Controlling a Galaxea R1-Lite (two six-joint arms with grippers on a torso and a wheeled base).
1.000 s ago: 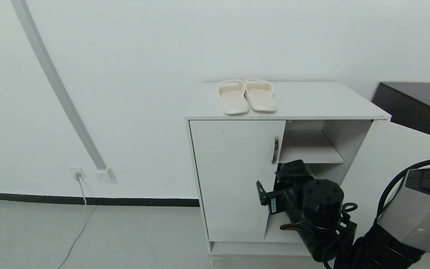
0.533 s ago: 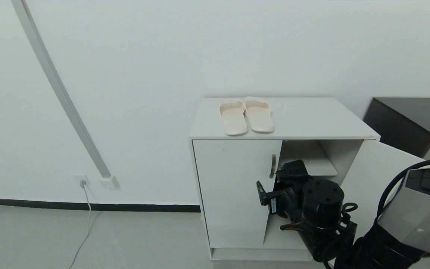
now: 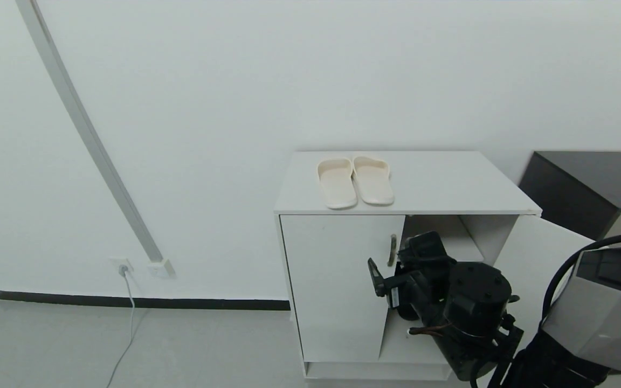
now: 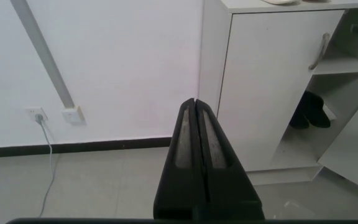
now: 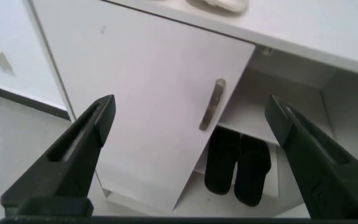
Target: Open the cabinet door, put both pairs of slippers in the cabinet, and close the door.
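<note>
The cabinet (image 3: 450, 183) stands against the wall (image 3: 310, 70) with its left door (image 3: 337, 285) shut and its right door (image 3: 537, 258) swung out wide towards the robot's right, leaving the right half of the interior exposed. The cream slippers (image 3: 355, 181) lie side by side on the cabinet top, touching each other, their near ends close to the front edge above the left door, with bare top to their right. The black slippers (image 5: 238, 168) sit as a pair inside the open half, below the upper shelf (image 5: 247, 115) and partly behind the shut door's free edge. The right gripper (image 5: 191, 106) hangs in front of that edge, level with the handle (image 3: 393, 249), its jaws spread wide apart and holding nothing, apart from door and handle. The left gripper (image 4: 196, 107) has its jaws pressed together, empty, over the floor (image 3: 127, 345) and well short of the cabinet. Left of the cabinet the floor runs open to the wall, crossed by a cable (image 3: 127, 323) dropping from a socket (image 3: 122, 265). A dark unit (image 3: 585, 188) stands to the right, behind the open door.
</note>
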